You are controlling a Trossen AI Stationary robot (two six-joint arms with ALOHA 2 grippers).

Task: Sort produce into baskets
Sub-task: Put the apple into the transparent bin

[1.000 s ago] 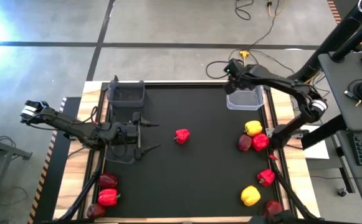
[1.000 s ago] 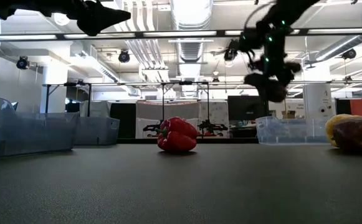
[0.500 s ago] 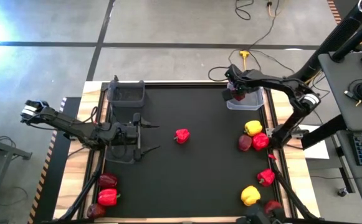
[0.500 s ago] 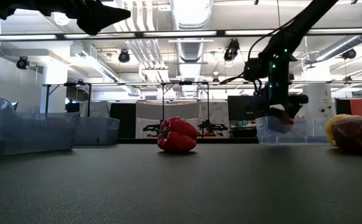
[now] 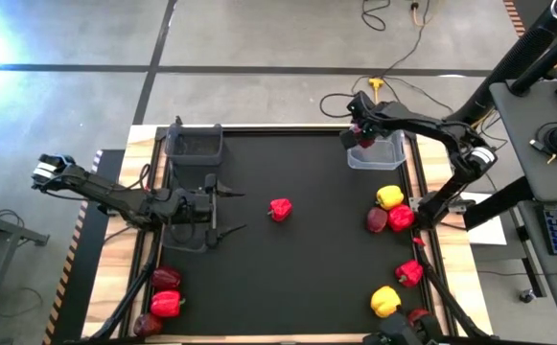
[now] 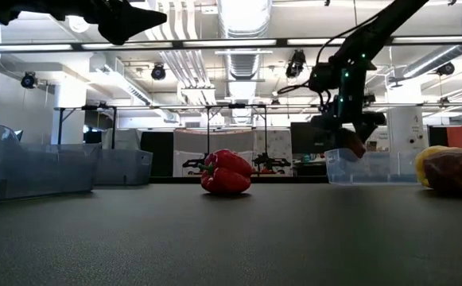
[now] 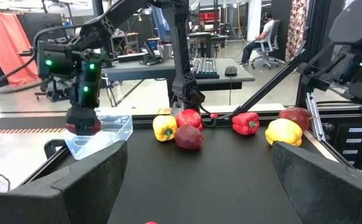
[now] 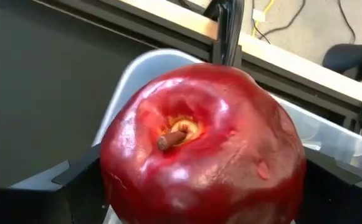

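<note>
My right gripper is shut on a dark red round fruit with a short brown stem, at the left rim of the clear bluish bin at the far right. It also shows in the low view. My left gripper hangs open and empty above the mat by a dark bin. A red pepper lies on its side at mid-mat. A second dark bin stands at the far left. My right gripper pinches the round fruit by its two opposite sides between its two fingers. The fingers point down from above, and the stem end faces up toward the wrist. The fruit hangs clear, level with the clear bin's rim.
On the right lie a yellow pepper, a maroon fruit, two red peppers and a yellow pepper. At the near left lie a maroon fruit, a red pepper and another maroon fruit.
My right gripper has come down with the round fruit from high above the table to the clear bin's rim, then has drawn slightly up and toward the table's left. It has kept shut on the fruit.
</note>
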